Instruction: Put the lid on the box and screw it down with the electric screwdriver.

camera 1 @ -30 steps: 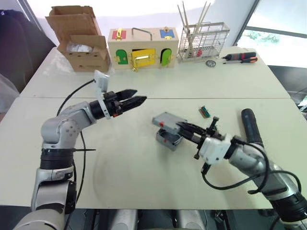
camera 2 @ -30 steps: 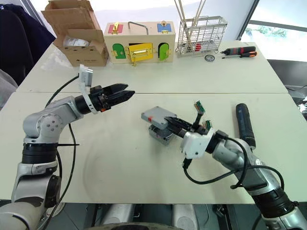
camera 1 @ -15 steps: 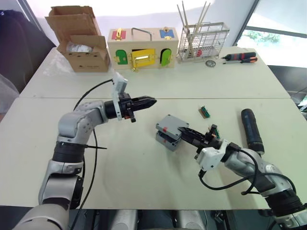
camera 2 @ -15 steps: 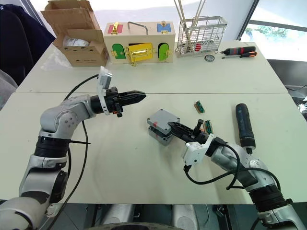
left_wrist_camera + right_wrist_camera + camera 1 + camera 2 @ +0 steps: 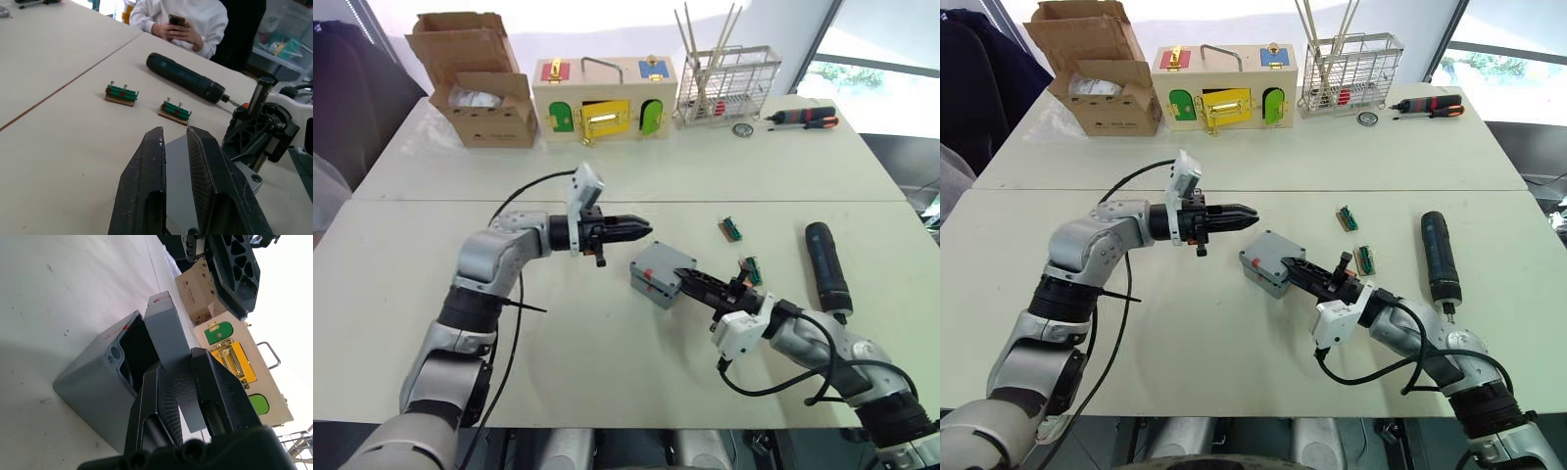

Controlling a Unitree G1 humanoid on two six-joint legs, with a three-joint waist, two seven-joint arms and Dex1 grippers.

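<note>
The grey box [image 5: 648,290] sits mid-table with the lid [image 5: 660,260] lying tilted on top of it, one side still lifted off the rim [image 5: 124,340]. My right gripper [image 5: 691,281] is shut on the lid's near edge [image 5: 168,333], its fingers [image 5: 215,382] clamping the plate. My left gripper [image 5: 643,230] hovers just left of and above the box, slightly open and empty, tips pointing at the lid [image 5: 174,161]. The black electric screwdriver [image 5: 826,266] lies on the table to the right, apart from both grippers.
Two small green terminal blocks [image 5: 732,228] [image 5: 751,269] lie between box and screwdriver. At the back stand a cardboard carton [image 5: 480,83], a wooden box with coloured doors [image 5: 605,98], a wire rack [image 5: 729,83] and a hand screwdriver [image 5: 803,118]. A person [image 5: 186,24] sits beyond the table.
My left gripper has closed most of the way and swung right toward the box. My right gripper has lowered the lid from above the box onto its top.
</note>
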